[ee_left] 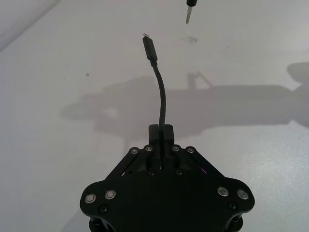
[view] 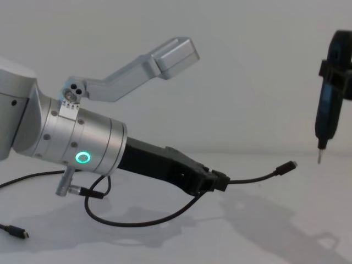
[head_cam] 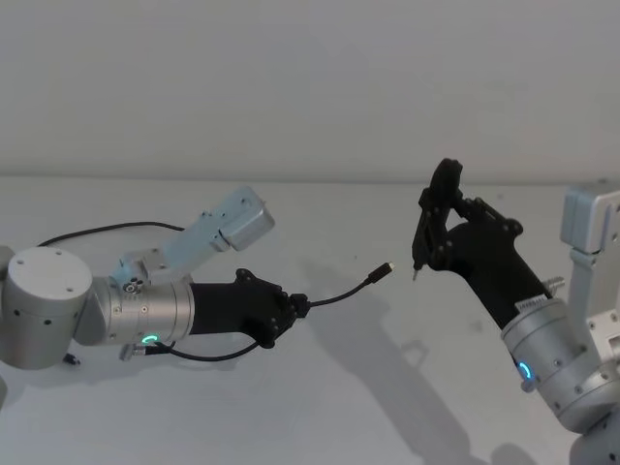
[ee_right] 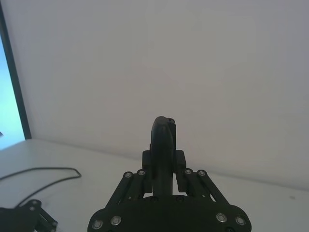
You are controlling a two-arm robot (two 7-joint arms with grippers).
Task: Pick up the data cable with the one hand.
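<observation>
Jaws of the left gripper (head_cam: 298, 306) are pinched tight on the data cable (head_cam: 341, 293) some way behind its plug (head_cam: 385, 270), lifted off the table (head_cam: 320, 417). Light, floppy cord. The right gripper (head_cam: 438, 229), raised, clamps a pen-shaped tool (head_cam: 418, 254).

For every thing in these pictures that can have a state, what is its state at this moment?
left gripper: shut on the data cable, raised above the table.
data cable: pinched some way behind its plug, plug in the air, the rest sagging in a loop toward the table.
right gripper: shut on the pen-shaped tool, held up.
pen-shaped tool: roughly upright, metal tip down, clear of the table.
</observation>
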